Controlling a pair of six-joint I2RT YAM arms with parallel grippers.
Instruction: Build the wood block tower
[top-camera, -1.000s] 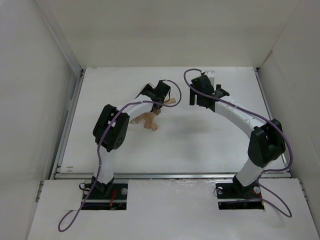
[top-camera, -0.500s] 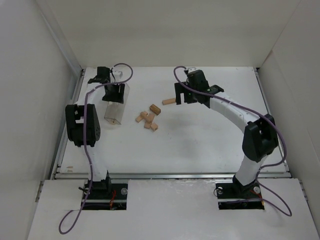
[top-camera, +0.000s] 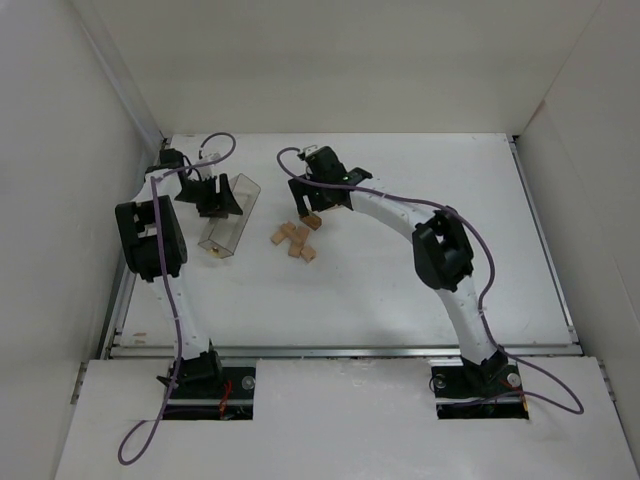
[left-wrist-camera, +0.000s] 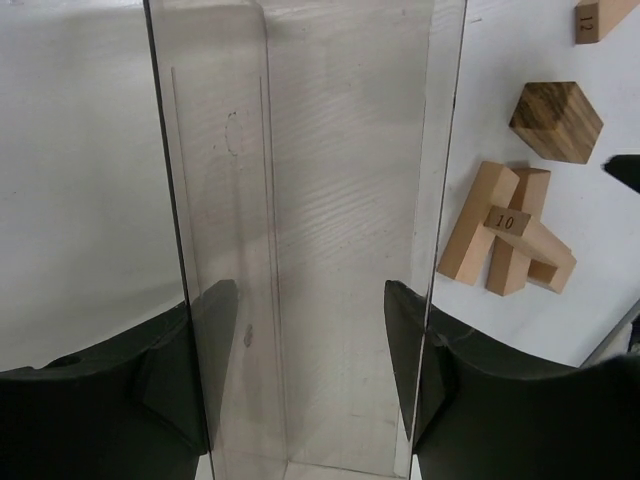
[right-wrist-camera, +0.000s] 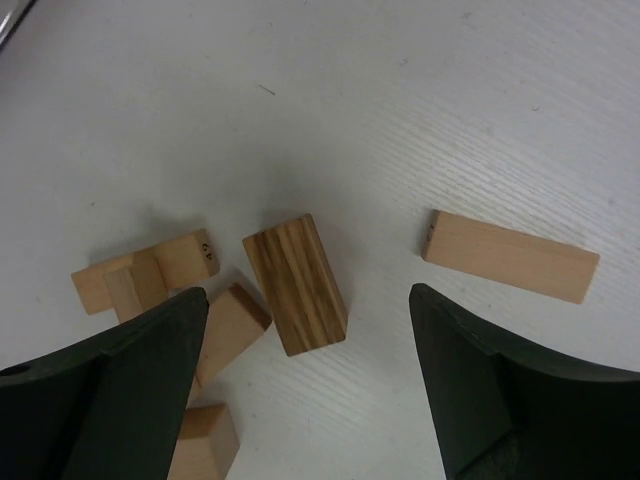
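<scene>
Wood blocks (top-camera: 296, 238) lie in a loose cluster left of the desk (top-camera: 420, 280) centre, with no tower standing. Right hand (right-wrist-camera: 305, 300) hovers over them, fingers apart, a dark-grained block (right-wrist-camera: 296, 283) between them with a gap on each side. Left hand (left-wrist-camera: 310, 310) is clamped on a clear plastic box (left-wrist-camera: 340, 180) just left of the cluster

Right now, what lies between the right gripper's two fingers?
One dark-grained wood block lies flat on the table in the open gap of the right gripper, touching neither finger. The right wrist view shows it.
</scene>
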